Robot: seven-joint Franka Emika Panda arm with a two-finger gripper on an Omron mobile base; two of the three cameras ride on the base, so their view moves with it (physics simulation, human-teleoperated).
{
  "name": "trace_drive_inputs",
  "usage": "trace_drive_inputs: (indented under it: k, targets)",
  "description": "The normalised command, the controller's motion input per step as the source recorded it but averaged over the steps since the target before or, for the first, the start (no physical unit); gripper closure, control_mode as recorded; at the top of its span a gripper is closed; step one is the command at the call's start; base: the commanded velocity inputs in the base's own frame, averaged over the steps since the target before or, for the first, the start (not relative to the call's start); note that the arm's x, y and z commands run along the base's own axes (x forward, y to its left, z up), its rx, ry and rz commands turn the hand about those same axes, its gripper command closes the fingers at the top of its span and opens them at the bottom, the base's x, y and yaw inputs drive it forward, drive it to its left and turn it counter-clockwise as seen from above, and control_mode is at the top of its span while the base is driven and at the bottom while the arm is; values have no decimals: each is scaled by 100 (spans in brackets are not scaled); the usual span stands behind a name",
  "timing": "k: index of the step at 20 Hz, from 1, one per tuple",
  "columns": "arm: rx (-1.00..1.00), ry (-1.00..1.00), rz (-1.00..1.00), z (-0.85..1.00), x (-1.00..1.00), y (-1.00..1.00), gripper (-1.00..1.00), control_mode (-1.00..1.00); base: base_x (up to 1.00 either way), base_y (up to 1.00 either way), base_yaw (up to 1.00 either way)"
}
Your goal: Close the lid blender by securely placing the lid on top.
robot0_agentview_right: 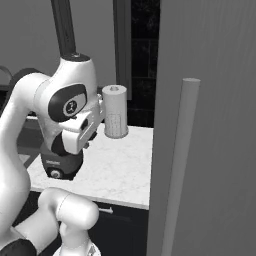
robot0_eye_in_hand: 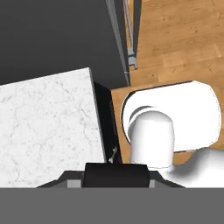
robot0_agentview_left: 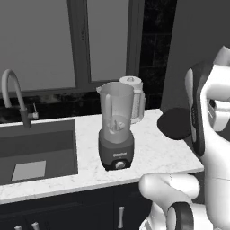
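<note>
A white marble-patterned counter (robot0_agentview_left: 152,150) runs across the middle of the left base view, with a dark sunken sink (robot0_agentview_left: 38,150) and a curved grey tap (robot0_agentview_left: 15,96) at the left under a window. The tall clear tapered blender on a dark grey base with a round front knob (robot0_agentview_left: 117,128) stands open-topped at the frame's centre, a white cylindrical paper-towel roll (robot0_agentview_left: 134,96) close behind it, and the flat round black lid (robot0_agentview_left: 176,123) is held in the gripper above the counter at centre right. In the hand view the gripper (robot0_eye_in_hand: 114,174) sits at the bottom edge above the counter corner and wooden floor (robot0_eye_in_hand: 183,39), and its fingers are closed on the lid.

Base views flank counter (robot0_agentview_left: 152,152), hand view downward
</note>
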Motion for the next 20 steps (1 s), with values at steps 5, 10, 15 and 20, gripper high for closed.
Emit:
trace_drive_inputs:
  k: [5, 10, 15, 20]
  targets:
    - [2, 5, 0, 100, -9, 36, 100, -100, 0, 0, 0]
    - [7, 1, 0, 86, 0, 48, 100, -100, 0, 0, 0]
    - [11, -1, 0, 15, 16, 35, 100, -100, 0, 0, 0]
    - [11, -2, 0, -2, 41, 27, 100, -100, 0, 0, 0]
